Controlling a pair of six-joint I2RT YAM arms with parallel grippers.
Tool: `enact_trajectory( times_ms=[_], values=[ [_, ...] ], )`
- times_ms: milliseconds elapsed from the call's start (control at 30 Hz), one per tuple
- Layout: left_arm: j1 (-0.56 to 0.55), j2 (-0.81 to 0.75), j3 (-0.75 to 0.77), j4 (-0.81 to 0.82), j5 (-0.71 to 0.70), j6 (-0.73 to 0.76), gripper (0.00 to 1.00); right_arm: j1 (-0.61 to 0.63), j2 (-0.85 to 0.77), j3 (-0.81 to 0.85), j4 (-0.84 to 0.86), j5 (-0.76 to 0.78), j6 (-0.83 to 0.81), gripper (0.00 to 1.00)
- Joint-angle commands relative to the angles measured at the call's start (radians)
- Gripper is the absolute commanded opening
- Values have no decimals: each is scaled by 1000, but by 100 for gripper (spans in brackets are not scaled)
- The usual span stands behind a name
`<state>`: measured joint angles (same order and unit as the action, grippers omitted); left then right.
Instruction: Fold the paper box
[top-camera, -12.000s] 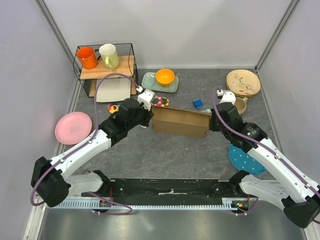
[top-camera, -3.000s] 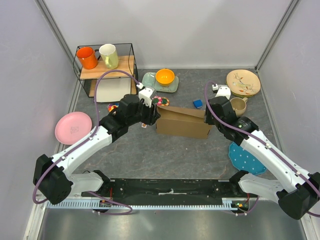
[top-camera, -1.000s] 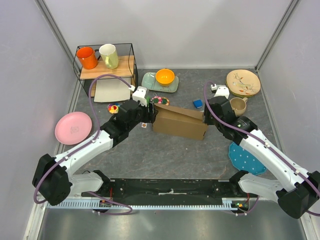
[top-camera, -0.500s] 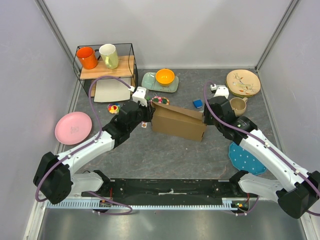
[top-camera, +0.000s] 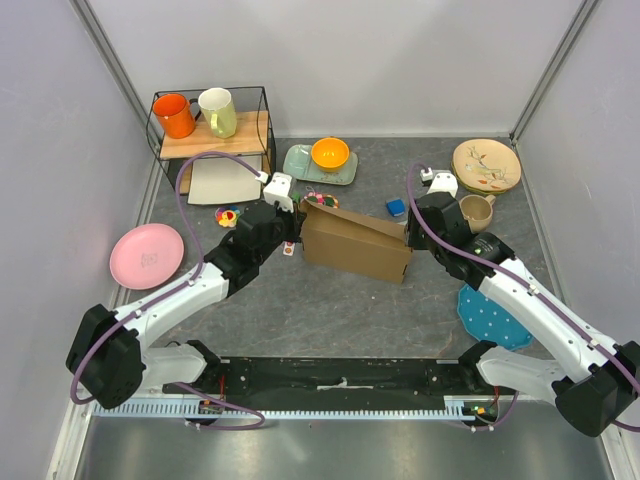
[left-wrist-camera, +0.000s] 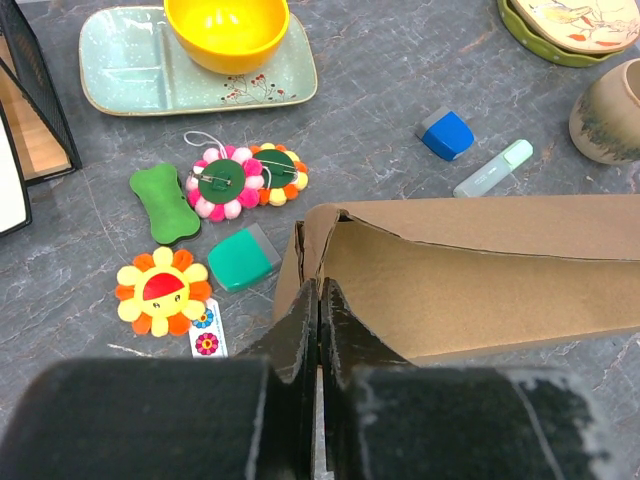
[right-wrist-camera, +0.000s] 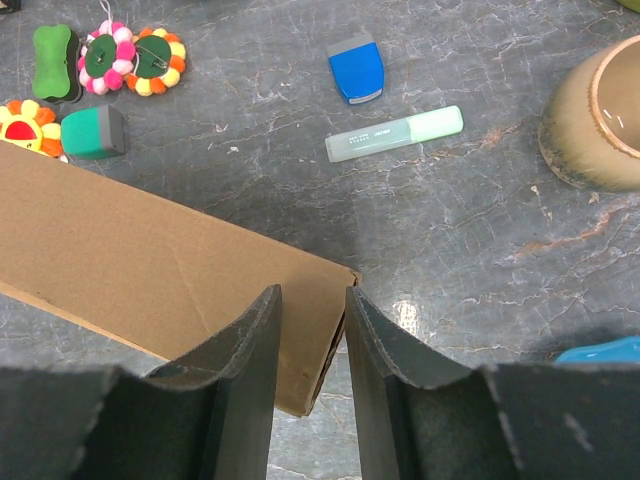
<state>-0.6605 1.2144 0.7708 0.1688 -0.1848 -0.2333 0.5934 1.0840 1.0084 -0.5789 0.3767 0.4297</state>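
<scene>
Your left gripper (left-wrist-camera: 318, 330) is clamped on the box (top-camera: 355, 243) wall; your right gripper (right-wrist-camera: 308, 345) straddles the far end, jaws apart. Pull unevenly and the cardboard could tear.

In the left wrist view the paper box (left-wrist-camera: 470, 270) runs off the right edge; the left end effector (left-wrist-camera: 318, 310) probably hides its near corner wall.

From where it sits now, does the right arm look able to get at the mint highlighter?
Probably yes. The mint highlighter lies on bare table just beyond the right hand, nothing between, though that hand now straddles the paper box corner.
</scene>
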Motion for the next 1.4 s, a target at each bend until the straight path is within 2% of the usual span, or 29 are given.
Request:
enact_trajectory(
  times_ms=[0,433,667,867,967,1000,1100,1133,1233,1367],
  values=[
    [4,-19,-19,0,-25,37,2,2,8,-8,-2,-10,0,39],
    [6,-10,50,-58,-30,94,2,2,5,-17,5,-18,-3,39],
    [4,-33,-123,110,-68,59,2,3,1,-30,10,-21,3,39],
    [4,-27,-194,133,-99,0,2,0,2,-27,11,-24,1,39],
    [4,-45,-177,110,-111,0,2,2,4,-30,13,-22,0,39],
    [4,-59,-168,95,-113,2,4,3,2,-30,11,-22,1,40],
    [4,-64,-110,54,-108,12,29,2,-2,-28,11,-21,0,39],
    [4,-67,-94,28,-108,17,33,2,-3,-28,10,-19,0,39],
    [6,-78,-45,3,-104,20,41,2,-6,-27,11,-21,1,39],
    [5,-81,4,-24,-104,17,45,2,-9,-27,11,-22,1,39]
  ],
)
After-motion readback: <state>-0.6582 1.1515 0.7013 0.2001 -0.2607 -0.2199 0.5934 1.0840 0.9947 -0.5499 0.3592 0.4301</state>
